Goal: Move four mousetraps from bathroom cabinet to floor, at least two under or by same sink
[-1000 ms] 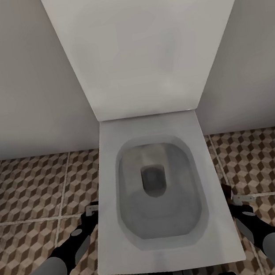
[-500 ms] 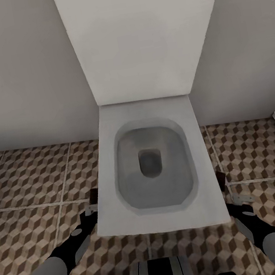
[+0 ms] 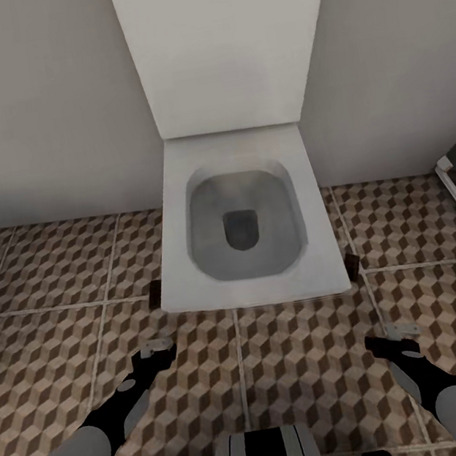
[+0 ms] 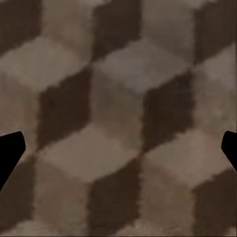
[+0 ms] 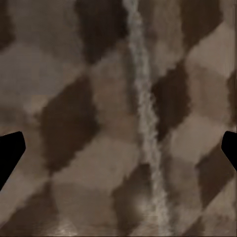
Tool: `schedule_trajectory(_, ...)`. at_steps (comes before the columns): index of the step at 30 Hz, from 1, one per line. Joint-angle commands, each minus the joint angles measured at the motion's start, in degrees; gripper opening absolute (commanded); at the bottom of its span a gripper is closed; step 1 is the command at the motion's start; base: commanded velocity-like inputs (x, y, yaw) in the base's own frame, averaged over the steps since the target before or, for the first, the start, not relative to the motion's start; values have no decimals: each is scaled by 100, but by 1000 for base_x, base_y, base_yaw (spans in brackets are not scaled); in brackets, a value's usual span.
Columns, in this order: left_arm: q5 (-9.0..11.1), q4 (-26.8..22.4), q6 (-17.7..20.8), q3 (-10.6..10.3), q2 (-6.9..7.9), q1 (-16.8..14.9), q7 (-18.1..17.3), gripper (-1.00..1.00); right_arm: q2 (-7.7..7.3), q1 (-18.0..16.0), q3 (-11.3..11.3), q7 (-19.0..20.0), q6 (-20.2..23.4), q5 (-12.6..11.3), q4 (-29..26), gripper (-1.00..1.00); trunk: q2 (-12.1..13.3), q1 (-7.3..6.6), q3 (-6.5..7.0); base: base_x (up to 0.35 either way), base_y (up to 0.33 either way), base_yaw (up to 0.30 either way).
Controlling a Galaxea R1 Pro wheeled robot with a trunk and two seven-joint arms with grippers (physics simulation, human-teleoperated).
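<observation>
Cube-patterned tiles of the bathroom floor (image 3: 54,339) are taking up more of the head view than a second ago, and the white toilet (image 3: 241,218) against the pale wall (image 3: 29,105) is sitting smaller and higher in the picture, with a whole row of tiles now showing in front of its bowl where its rim was nearly reaching the robot's trunk. Since the whole picture is shifting together, the robot appears to be backing away from the toilet rather than anything in the room moving. Both arms are hanging low in front of the toilet, the left gripper (image 3: 156,349) off its near left corner and the right gripper (image 3: 393,337) off its near right corner, each with fingers spread wide and holding nothing; the wrist views are showing only dark finger edges over bare tile (image 4: 118,118), a grout line (image 5: 145,133) running under the right one. Two small dark objects are lying on the floor beside the toilet's front corners, most likely two of the mousetraps. No cabinet or sink is in sight, so the robot is probably still travelling, with the fetching already begun.
</observation>
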Motion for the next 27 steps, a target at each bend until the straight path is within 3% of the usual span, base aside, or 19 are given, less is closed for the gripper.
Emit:
schedule_trajectory(1, 51, 1, -21, -48, 5, -3, 14, 100, 1, -2, -2, -8, -14, -25, 2, 100, -1, -5, -3, -344, 0, 0)
schedule_trajectory(27, 61, 5, -37, -40, -4, -3, -29, 100, 15, -2, -2, -8, -21, -19, -23, 100, -1, -5, -3, -345, 0, 0)
